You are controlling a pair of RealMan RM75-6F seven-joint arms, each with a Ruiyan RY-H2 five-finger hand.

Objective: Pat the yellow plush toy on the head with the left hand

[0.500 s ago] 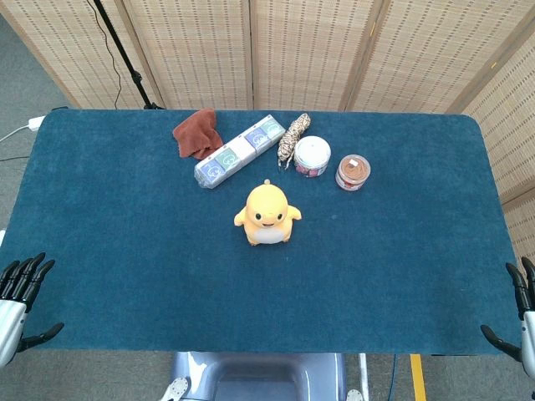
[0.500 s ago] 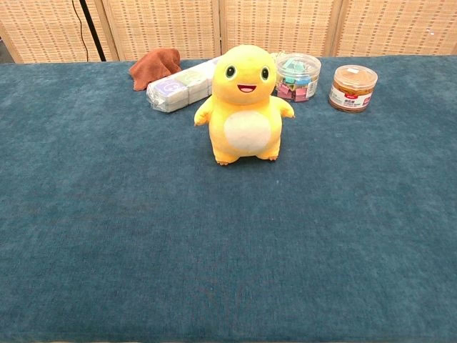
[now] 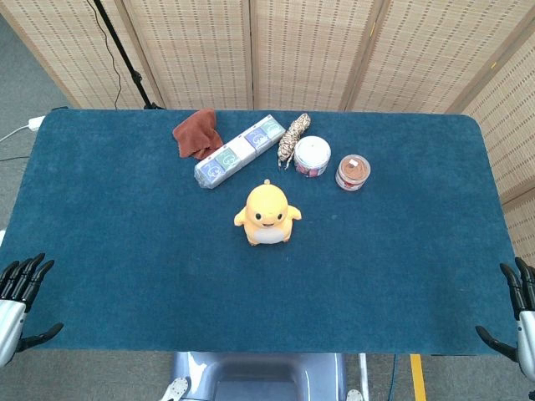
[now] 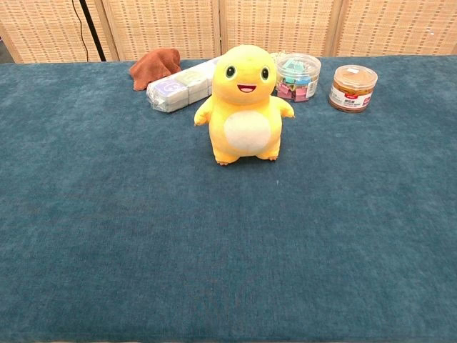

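The yellow plush toy (image 3: 267, 215) (image 4: 245, 103) stands upright near the middle of the blue table, facing me, with a white belly and a smiling face. My left hand (image 3: 18, 304) hangs off the near left corner of the table, far from the toy, fingers apart and holding nothing. Off the near right corner, my right hand (image 3: 516, 322) is likewise open and empty. Neither hand shows in the chest view.
Behind the toy lie a rust-brown cloth (image 3: 197, 133), a wrapped pack of tissues (image 3: 239, 151), a patterned rolled item (image 3: 293, 139), a clear tub with a white lid (image 3: 312, 156) and a small brown-lidded jar (image 3: 353, 172). Woven screens stand behind the table (image 3: 125, 251).
The right hand has shifted slightly down and left at the table's corner. The left hand and the toy have not moved.
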